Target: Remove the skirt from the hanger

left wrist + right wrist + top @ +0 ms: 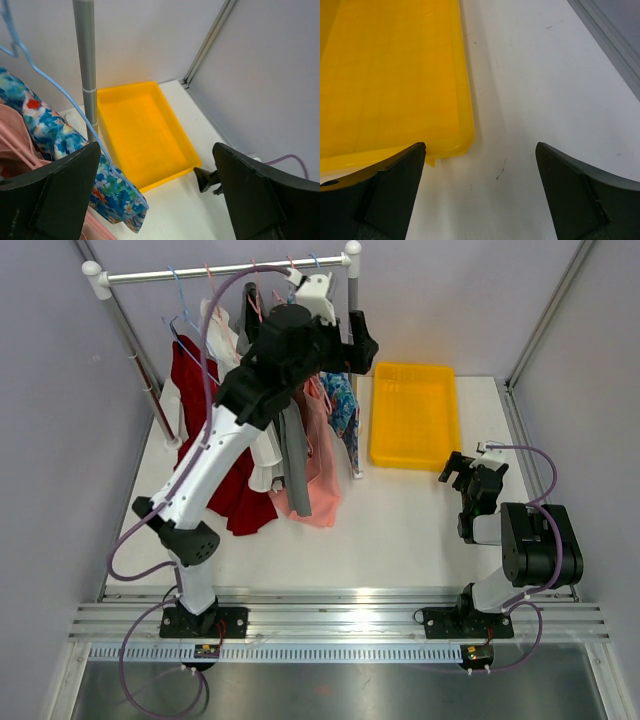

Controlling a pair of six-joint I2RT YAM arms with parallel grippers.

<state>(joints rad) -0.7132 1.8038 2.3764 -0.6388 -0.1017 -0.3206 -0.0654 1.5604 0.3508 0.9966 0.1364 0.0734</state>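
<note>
A blue floral garment (pixel 342 405), apparently the skirt, hangs at the right end of the rack rail (pixel 200 273). In the left wrist view it (pixel 75 150) drapes over a light blue wire hanger (pixel 50 85) beside the rack's upright post (pixel 86 65). My left gripper (pixel 358 345) is raised just right of it, up near the rail, and stands open (pixel 155 200), holding nothing. The floral cloth hangs beyond its left finger. My right gripper (pixel 462 468) rests low over the table near the yellow tray's front right corner, open and empty (pixel 480 195).
Red (pixel 190 390), white (pixel 222 335), grey (pixel 295 455) and pink (pixel 315 490) garments hang left of the floral one. A yellow tray (pixel 413 415) lies on the table right of the rack. Grey walls close in both sides.
</note>
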